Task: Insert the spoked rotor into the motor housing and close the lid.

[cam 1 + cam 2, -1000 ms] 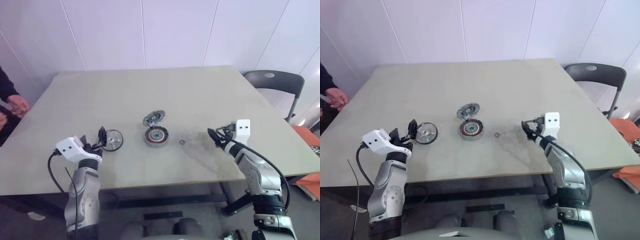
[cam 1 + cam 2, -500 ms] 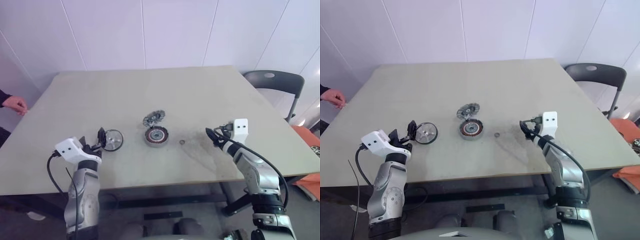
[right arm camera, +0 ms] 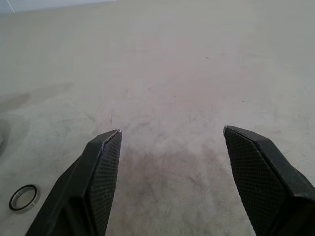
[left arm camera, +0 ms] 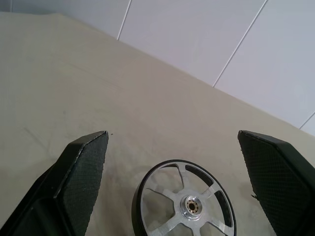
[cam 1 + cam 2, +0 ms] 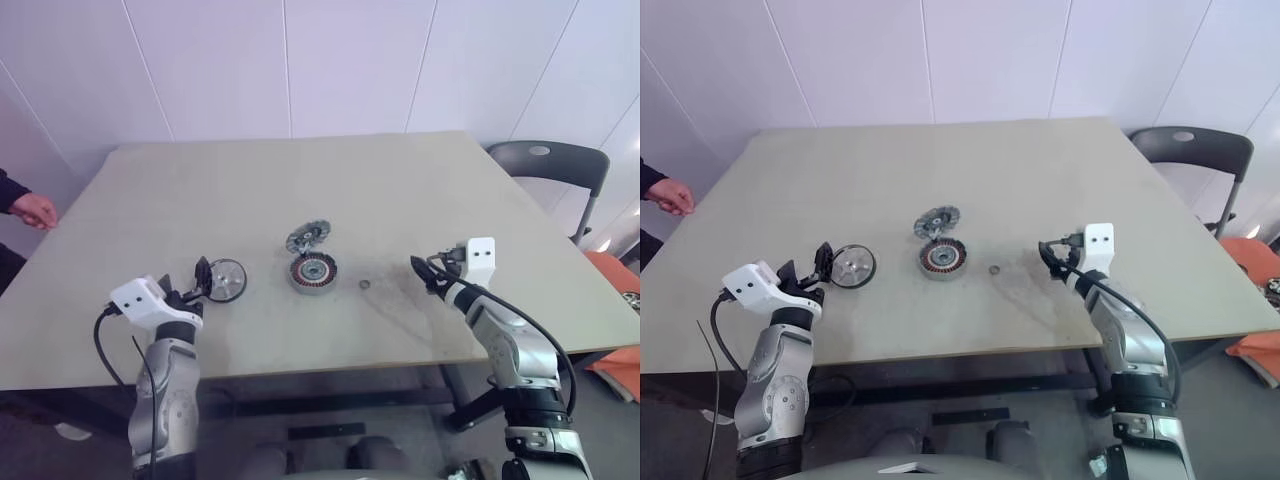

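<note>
The spoked rotor (image 5: 227,279) lies flat on the table, dark-rimmed with a small silver hub. My left gripper (image 5: 197,281) hovers just to the left of it, open. In the left wrist view the rotor (image 4: 184,201) sits ahead of the spread fingers and neither touches it. To its right, at the table's middle, is the motor housing (image 5: 314,272) with its copper windings. The notched grey lid (image 5: 307,236) rests just behind it, tilted against it. My right gripper (image 5: 424,269) hangs open over bare table to the right of the housing, holding nothing.
A tiny ring (image 5: 364,285) lies between the housing and my right gripper, also seen as the ring (image 3: 23,197) in the right wrist view. A person's hand (image 5: 35,210) rests at the table's left edge. A dark chair (image 5: 548,160) stands beyond the far right corner.
The person's hand at the left edge has drawn back a little. Both grippers and all the parts have stayed where they were.
</note>
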You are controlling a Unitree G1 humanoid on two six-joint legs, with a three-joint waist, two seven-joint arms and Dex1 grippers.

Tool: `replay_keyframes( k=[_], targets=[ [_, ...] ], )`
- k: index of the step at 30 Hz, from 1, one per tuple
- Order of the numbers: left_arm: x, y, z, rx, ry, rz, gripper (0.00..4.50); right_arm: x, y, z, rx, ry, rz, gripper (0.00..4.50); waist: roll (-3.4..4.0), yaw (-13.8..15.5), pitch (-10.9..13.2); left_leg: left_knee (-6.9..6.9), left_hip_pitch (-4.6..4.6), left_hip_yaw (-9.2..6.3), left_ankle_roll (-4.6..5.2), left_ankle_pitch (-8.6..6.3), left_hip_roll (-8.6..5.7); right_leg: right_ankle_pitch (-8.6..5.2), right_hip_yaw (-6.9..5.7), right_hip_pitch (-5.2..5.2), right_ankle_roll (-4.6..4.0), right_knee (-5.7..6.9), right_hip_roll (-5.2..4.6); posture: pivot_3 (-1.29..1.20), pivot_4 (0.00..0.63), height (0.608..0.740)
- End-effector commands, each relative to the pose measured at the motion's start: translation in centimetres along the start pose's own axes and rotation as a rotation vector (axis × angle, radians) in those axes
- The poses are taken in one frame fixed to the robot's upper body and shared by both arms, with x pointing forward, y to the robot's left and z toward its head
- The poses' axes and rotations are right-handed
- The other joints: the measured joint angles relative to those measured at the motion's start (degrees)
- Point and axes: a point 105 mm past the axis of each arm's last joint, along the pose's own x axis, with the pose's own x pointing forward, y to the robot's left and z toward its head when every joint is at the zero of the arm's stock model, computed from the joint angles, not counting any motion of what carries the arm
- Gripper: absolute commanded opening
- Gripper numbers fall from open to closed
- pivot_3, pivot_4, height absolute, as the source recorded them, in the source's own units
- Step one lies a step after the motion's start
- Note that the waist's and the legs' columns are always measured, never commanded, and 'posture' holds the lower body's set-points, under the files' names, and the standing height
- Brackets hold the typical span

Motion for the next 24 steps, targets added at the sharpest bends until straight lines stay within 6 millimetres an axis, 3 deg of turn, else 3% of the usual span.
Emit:
replay_keyframes(
  k=[1,24],
  targets=[
    [0.09,-0.62,1.53,0.013,-0.058,-0.024,4.48,0.18,0.51,1.41,-0.012,-0.053,0.015,3.46,0.00,0.0,0.0,0.00,0.00,0.00,0.00,0.00,0.00,0.00,0.00,0.00,0.00,0.00,0.00,0.00,0.000,0.740],
    [0.06,-0.47,1.58,0.013,-0.059,-0.017,4.48,0.24,0.65,1.40,-0.009,-0.053,0.019,3.46,0.00,0.0,0.0,0.00,0.00,0.00,0.00,0.00,0.00,0.00,0.00,0.00,0.00,0.00,0.00,0.00,0.000,0.740]
  ],
)
